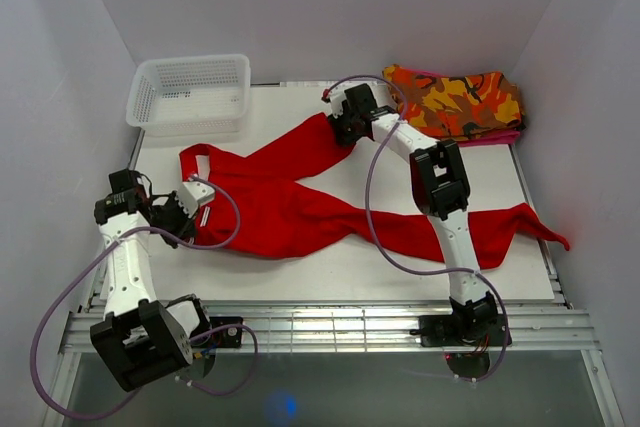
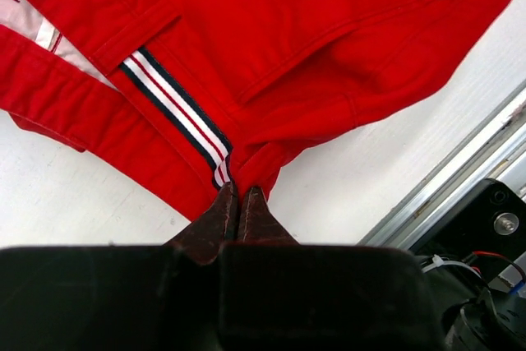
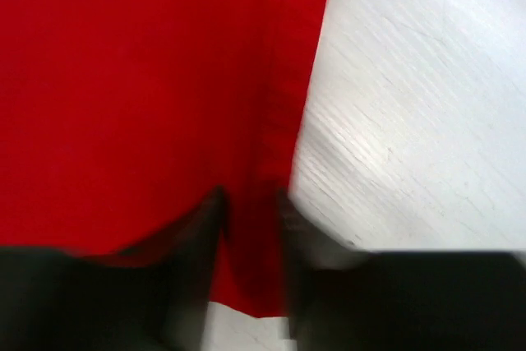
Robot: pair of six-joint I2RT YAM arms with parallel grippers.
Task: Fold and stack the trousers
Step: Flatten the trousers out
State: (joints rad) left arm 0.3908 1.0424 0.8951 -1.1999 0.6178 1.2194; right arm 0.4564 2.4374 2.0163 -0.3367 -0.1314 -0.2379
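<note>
The trousers (image 1: 290, 212) sprawl across the counter's (image 1: 330, 272) middle, so the left claw (image 2: 239, 203) pinches the waistband near the left edge, likely anchoring it, while the right claw (image 3: 251, 199), spread astride a leg's hem toward the far edge, looks set to grip for folding.

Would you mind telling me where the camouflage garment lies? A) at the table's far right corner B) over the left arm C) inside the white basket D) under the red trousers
A: the camouflage garment lies at the far right corner of the table, clear of the basket.
</note>
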